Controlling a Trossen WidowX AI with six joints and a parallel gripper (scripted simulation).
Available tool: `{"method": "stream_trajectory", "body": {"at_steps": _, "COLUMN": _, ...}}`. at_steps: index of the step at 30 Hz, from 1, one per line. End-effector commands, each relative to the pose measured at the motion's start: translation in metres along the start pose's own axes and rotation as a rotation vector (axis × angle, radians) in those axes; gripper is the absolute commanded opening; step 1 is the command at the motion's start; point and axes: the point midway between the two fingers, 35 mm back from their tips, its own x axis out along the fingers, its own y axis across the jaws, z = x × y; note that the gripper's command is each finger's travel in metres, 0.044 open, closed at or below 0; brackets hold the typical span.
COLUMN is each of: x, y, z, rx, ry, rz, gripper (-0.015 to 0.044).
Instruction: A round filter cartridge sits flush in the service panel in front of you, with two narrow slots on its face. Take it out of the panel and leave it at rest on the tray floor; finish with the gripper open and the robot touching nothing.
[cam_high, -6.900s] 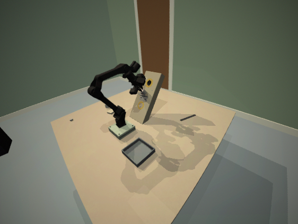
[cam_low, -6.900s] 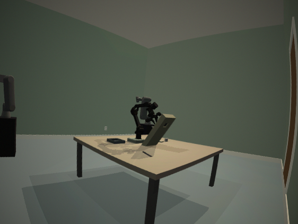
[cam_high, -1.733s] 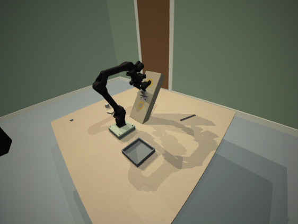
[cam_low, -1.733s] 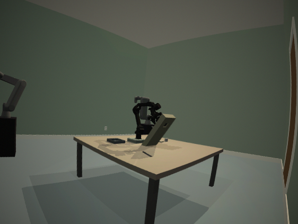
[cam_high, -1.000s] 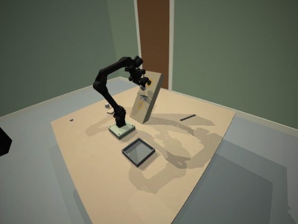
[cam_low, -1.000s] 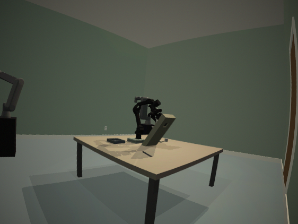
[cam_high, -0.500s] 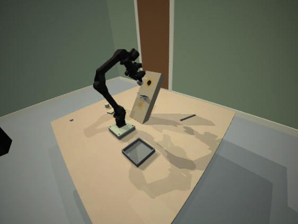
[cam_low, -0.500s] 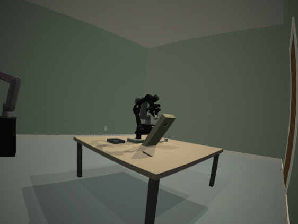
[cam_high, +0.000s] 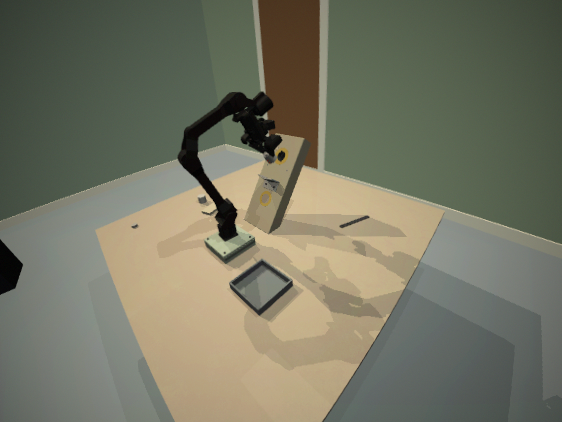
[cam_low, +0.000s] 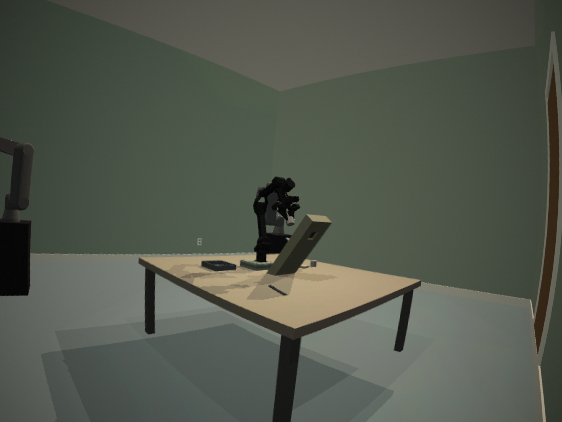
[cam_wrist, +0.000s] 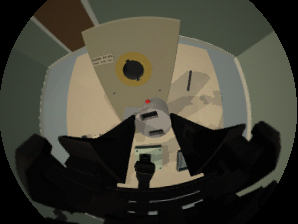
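The filter cartridge (cam_high: 269, 158) (cam_low: 291, 221) (cam_wrist: 159, 121) is a light grey cylinder with two dark slots on its face and a small red mark. My gripper (cam_high: 270, 151) (cam_low: 288, 216) (cam_wrist: 152, 117) is shut on it and holds it in the air, in front of the leaning service panel (cam_high: 294, 150) (cam_low: 299, 245) (cam_wrist: 150, 40). The panel's round opening (cam_high: 281, 155) (cam_wrist: 133, 69), ringed in yellow, is dark and empty. The square tray (cam_high: 267, 286) (cam_low: 218, 265) (cam_wrist: 182, 161) has a dark rim and nothing in it. It stands beside the robot's base, well below the gripper.
A grey bracket (cam_high: 270, 184) sticks out from the panel above a lower yellow ring (cam_high: 265, 199). A dark bar (cam_high: 354, 221) (cam_low: 278, 290) (cam_wrist: 189, 80) lies beside the panel. A small grey block (cam_high: 202, 199) (cam_low: 313, 263) and a flat piece (cam_high: 209, 212) lie behind the robot's base (cam_high: 229, 245).
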Motion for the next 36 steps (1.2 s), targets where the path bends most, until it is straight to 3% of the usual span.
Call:
{"method": "stream_trajectory", "body": {"at_steps": 1, "x": 0.000, "y": -0.010, "z": 0.002, "rx": -0.008, "ry": -0.011, "rz": 0.003, "gripper": 0.0000}}
{"method": "stream_trajectory", "body": {"at_steps": 16, "x": 0.004, "y": -0.045, "z": -0.003, "rx": 0.017, "ry": -0.007, "rz": -0.010, "gripper": 0.0000}}
{"method": "stream_trajectory", "body": {"at_steps": 36, "x": 0.008, "y": -0.136, "z": -0.051, "rx": 0.517, "ry": 0.000, "rz": -0.285, "gripper": 0.0000}}
